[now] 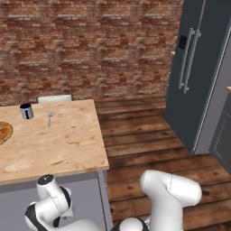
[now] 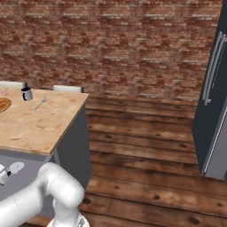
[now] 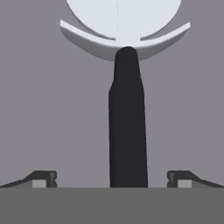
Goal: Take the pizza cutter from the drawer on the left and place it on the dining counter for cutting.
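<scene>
The pincer (image 3: 112, 179) stands wide open, holding nothing, with the pizza cutter (image 3: 127, 118) lying between its two tips, the black handle toward the hand and the round pale blade farther out, on a plain grey surface. Beside the arm, the wood-grain tabletop (image 1: 67, 144) carries a dark mug (image 1: 26, 111) and a fork (image 1: 49, 118) near its far edge.

Pizza cutter (image 3: 127, 127): black handle, pale blade; dining counter (image 1: 54, 144) wood-grain.

A dark mug (image 1: 26, 111) and a fork (image 1: 49, 118) sit across the floor from a grey fridge (image 1: 194, 76).
</scene>
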